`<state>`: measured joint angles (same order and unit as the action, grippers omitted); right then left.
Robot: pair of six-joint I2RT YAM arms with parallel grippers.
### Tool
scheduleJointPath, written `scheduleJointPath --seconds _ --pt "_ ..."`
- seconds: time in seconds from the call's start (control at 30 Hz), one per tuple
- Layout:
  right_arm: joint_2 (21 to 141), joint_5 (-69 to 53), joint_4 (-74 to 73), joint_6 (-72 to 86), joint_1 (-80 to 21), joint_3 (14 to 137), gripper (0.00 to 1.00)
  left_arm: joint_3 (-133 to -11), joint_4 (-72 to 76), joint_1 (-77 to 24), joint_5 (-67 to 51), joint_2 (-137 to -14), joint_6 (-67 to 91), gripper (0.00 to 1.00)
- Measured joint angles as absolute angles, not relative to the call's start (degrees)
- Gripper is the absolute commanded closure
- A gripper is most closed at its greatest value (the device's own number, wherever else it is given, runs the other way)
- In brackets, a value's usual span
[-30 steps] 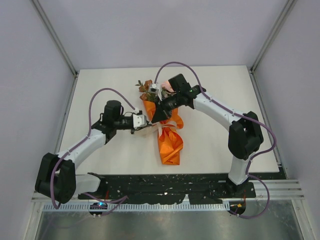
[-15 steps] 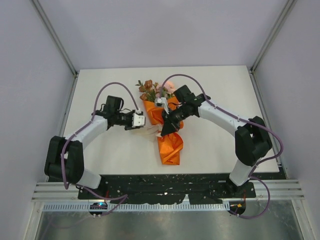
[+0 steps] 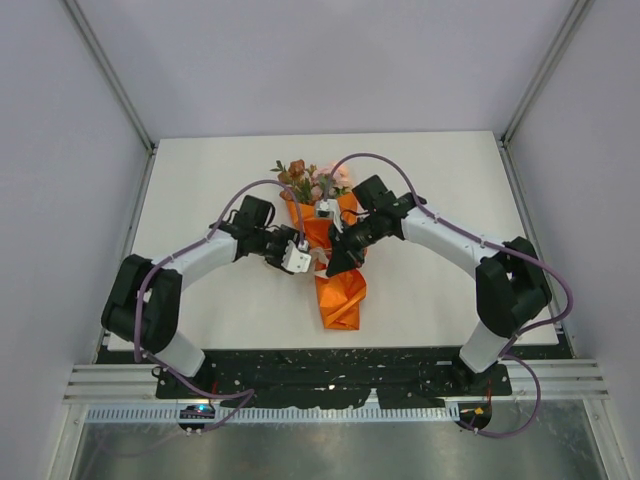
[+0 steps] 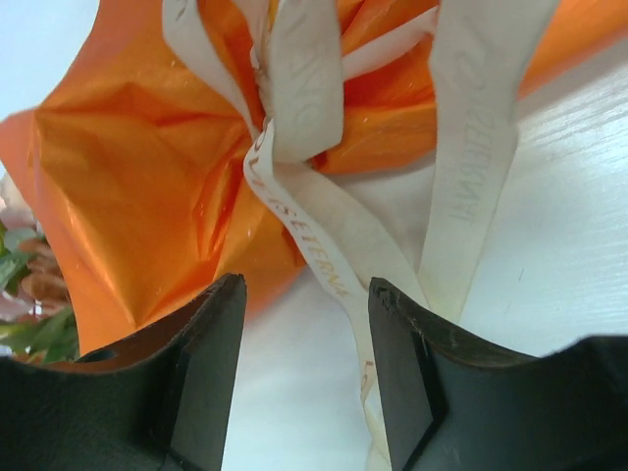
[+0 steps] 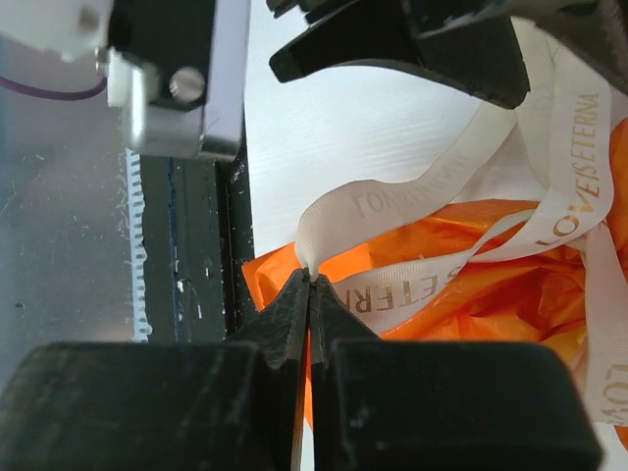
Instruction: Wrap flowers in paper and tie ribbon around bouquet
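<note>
Left wrist view: my left gripper (image 4: 306,294) stands partly open, with one tail of the ribbon (image 4: 312,245) running between its jaws, unclamped and closer to one finger than the other. Just beyond it the ribbon crosses in a loose knot (image 4: 294,98) against the crinkled orange paper (image 4: 128,186).

My right gripper (image 5: 311,285) is pinched tight on a fold of the other tail. From above, the bouquet (image 3: 338,290) lies in the middle of the table (image 3: 200,180), with the flowers (image 3: 310,180) pointing toward the far edge and both my grippers at its waist.

As I judge it, the step is to cinch the tie. To do it well, I would centre the loose tail between my left fingers before closing, gripping only fabric and no paper. I would take hold near the knot, but not on it, so the crossing can slide.

Then I would draw the two tails apart, low and level with the table, with even tension on both. A one-sided tug would likely drag or roll the bouquet. Too hard a pull could crush the thin paper or slip the soft ribbon from my right pinch.
</note>
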<state>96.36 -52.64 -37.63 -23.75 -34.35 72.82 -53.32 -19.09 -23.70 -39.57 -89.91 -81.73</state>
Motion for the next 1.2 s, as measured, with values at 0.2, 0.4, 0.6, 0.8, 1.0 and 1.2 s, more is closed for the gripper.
scheduleJointPath --seconds 0.2,0.4,0.6,0.8,1.0,1.2 --pt "95.59 -52.56 -35.92 -23.09 -33.69 70.87 0.95 -52.31 -18.02 -25.56 -39.27 -91.15 -87.68 0.40" --pt "95.48 -52.56 -35.20 -22.55 -33.23 69.69 0.95 -52.29 -15.90 -26.13 -38.52 -94.13 -89.10 0.45" --pt "95.48 -52.58 -34.96 -22.50 -32.86 69.52 0.95 -51.90 -10.87 -26.57 -38.44 -94.78 -86.30 0.85" --pt "95.48 -52.60 -34.76 -22.35 -32.53 69.52 0.95 -51.81 -8.91 -25.08 -38.35 -94.26 -82.78 1.00" --pt "95.48 -52.60 -34.74 -21.50 -31.31 69.78 0.95 -51.22 -11.42 -18.39 -39.83 -88.64 -80.55 1.00" --pt "96.03 -52.62 -33.87 -18.76 -28.21 74.06 0.95 -50.54 -16.71 -5.13 -41.56 -75.26 -77.10 1.00"
